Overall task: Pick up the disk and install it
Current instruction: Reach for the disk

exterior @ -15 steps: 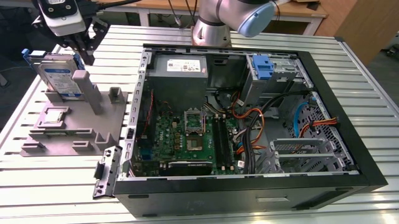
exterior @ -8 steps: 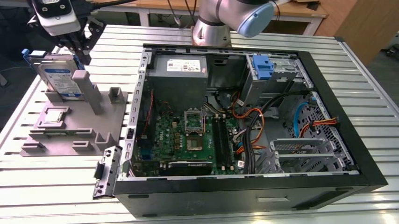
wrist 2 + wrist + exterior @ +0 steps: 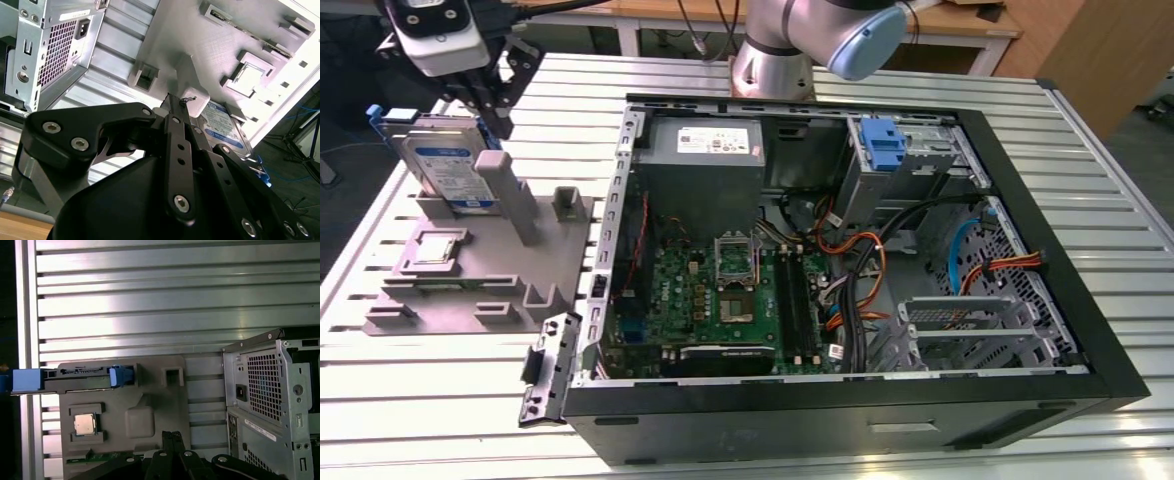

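fingers [image 3: 168,439]: together, holding nothing, near the disk [image 3: 447,165]
disk: upright in grey stand [image 3: 467,275], nine o'clock of case [image 3: 854,412]
blue frame [image 3: 376,114]: square your approach to it

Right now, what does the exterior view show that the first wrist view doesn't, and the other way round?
Exterior view: the inside of the open computer case, with its motherboard, cables and a bare blue bracket, plus the labelled face of the disk.
First wrist view: the case's rear vent grille, and the disk edge-on with blue carrier ends at both sides.
Both: the gray fixture holding the disk upright, the small chip on it, and the gripper over the fixture, not gripping the disk.
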Tool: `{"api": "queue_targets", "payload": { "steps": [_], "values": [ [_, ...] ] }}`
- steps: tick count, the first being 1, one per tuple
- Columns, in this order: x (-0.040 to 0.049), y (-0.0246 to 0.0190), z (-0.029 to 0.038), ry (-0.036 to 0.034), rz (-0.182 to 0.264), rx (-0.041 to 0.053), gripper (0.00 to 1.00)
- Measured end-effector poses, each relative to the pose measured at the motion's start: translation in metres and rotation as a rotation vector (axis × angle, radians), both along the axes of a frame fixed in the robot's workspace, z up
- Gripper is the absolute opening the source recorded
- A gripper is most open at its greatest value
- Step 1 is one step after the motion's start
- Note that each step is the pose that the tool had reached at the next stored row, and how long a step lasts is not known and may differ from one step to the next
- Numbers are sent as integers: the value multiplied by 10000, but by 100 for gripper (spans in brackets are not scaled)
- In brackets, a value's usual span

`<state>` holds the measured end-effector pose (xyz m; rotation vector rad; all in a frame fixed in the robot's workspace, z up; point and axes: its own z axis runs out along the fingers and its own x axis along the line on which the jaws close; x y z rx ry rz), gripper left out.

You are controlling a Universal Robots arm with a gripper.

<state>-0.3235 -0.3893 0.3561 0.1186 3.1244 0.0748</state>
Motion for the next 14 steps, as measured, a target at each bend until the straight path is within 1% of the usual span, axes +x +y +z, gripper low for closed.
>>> {"api": "queue_targets", "payload": {
  "steps": [14],
  "values": [
    [-66,4,-1,-1,1,0,10]
  ]
}}
